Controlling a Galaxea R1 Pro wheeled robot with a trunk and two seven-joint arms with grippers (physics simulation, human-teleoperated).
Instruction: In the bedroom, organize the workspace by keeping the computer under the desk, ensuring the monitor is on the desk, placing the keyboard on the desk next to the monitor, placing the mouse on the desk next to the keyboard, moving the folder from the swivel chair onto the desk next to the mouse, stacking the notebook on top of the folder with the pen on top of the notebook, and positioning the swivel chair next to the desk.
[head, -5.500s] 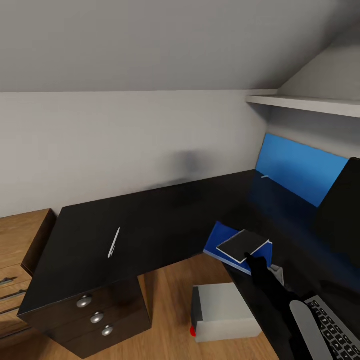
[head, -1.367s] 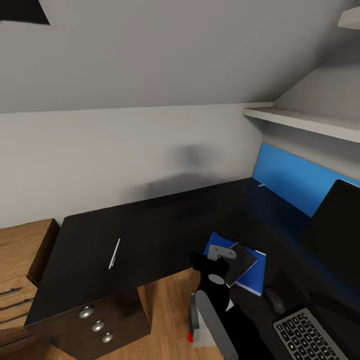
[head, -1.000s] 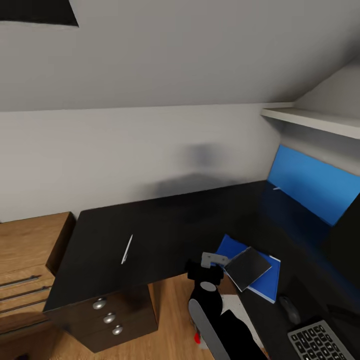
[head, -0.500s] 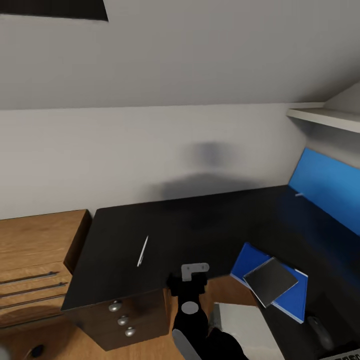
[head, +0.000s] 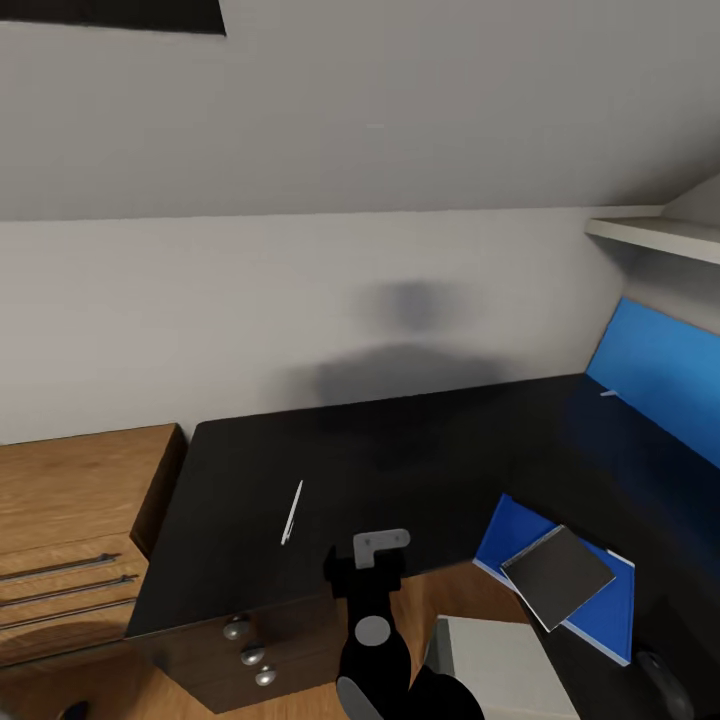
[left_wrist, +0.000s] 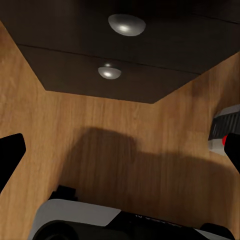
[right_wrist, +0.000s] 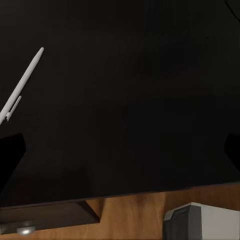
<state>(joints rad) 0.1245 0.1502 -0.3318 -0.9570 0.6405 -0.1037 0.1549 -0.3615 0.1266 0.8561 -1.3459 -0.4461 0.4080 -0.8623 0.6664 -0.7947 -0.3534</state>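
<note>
The thin white pen (head: 291, 512) (right_wrist: 22, 85) lies alone on the glossy black desk (head: 400, 450). My right gripper (head: 366, 570) (right_wrist: 120, 155) hovers open over the desk's front edge, right of the pen, with nothing between its fingers. The dark grey notebook (head: 557, 575) lies skewed on the blue folder (head: 600, 610) at the desk's inner corner. The black mouse (head: 665, 682) sits right of the folder's near end. The grey computer (head: 490, 670) (right_wrist: 200, 222) stands on the floor under the desk. My left gripper (left_wrist: 120, 155) is open, low over the wood floor near the computer's red light (left_wrist: 225, 141).
A dark drawer unit (head: 250, 650) (left_wrist: 120, 50) with round knobs sits under the desk's left end. A light wooden dresser (head: 70, 520) stands further left. The blue back panel (head: 660, 360) and a white wall shelf (head: 655, 235) are at the right.
The camera has swung left. My right gripper has left the notebook on the folder and moved left along the desk's edge toward the pen.
</note>
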